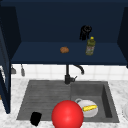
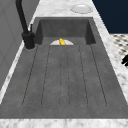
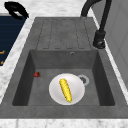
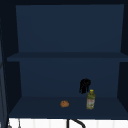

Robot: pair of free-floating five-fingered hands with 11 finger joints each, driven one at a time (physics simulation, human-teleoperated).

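My right hand (image 1: 85,32) hangs inside the open wall cabinet, just up and left of the cap of a yellow-green bottle (image 1: 90,46). Its fingers point down, relaxed, and hold nothing; it also appears in the upper view (image 4: 85,85) above the bottle (image 4: 90,100). A small brown roundish item (image 1: 64,50) lies on the same shelf further left. My left hand (image 1: 35,118) floats at the sink's front edge by the drainboard, loosely curved and holding nothing; in the right side view it is at the top left (image 3: 16,10).
A white plate (image 3: 55,92) with a corn cob (image 3: 65,90) lies in the basin beside a small red thing (image 3: 37,74). A big red ball (image 1: 67,115) shows low in front. The black faucet (image 1: 68,76) stands behind the sink. A white dish (image 2: 81,8) rests on the counter.
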